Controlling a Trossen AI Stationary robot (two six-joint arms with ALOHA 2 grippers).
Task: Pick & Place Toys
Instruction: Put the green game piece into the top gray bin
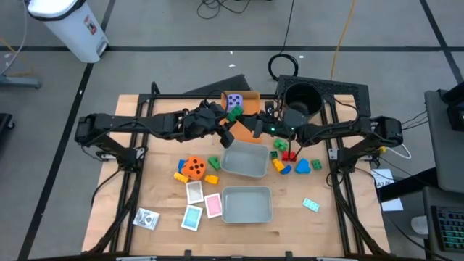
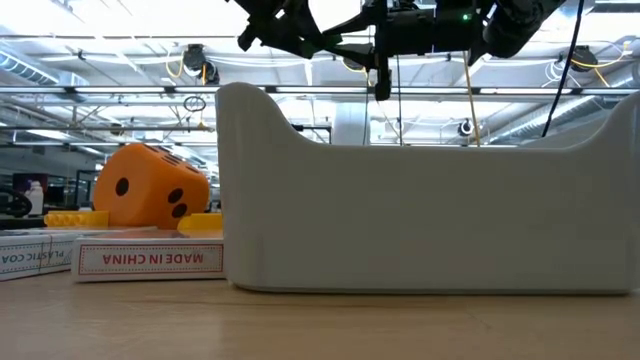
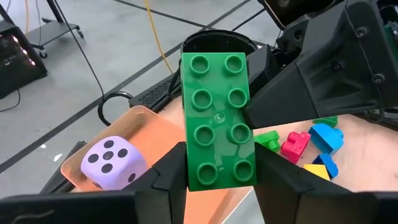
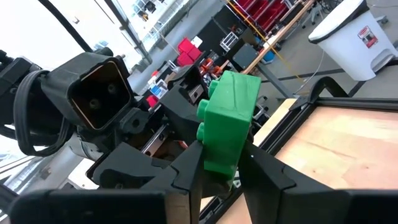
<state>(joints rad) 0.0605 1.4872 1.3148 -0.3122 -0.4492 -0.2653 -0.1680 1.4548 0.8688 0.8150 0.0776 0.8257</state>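
Presently, item by item, from the grip outward:

- Left pincer: fingers pressed against the two long sides of the green brick, studs facing its wrist camera.
- Right pincer: pinching the same green brick from the opposite end. Both arms meet in mid-air above the far middle of the table.
- Just beside and below: orange tray, holding the purple die.
- Nearer the front: two grey trays, seemingly nothing in them.
- On the wood, unsorted: orange die, loose bricks to the right of the grey trays, cards to the left.

Step in hand, as I read it: a hand-over of the brick between the arms, mid-way. Most toys are not yet put away.

Next move calls for one pincer to let go cleanly while the other grips squarely, then a carry to a tray without clipping the other arm.
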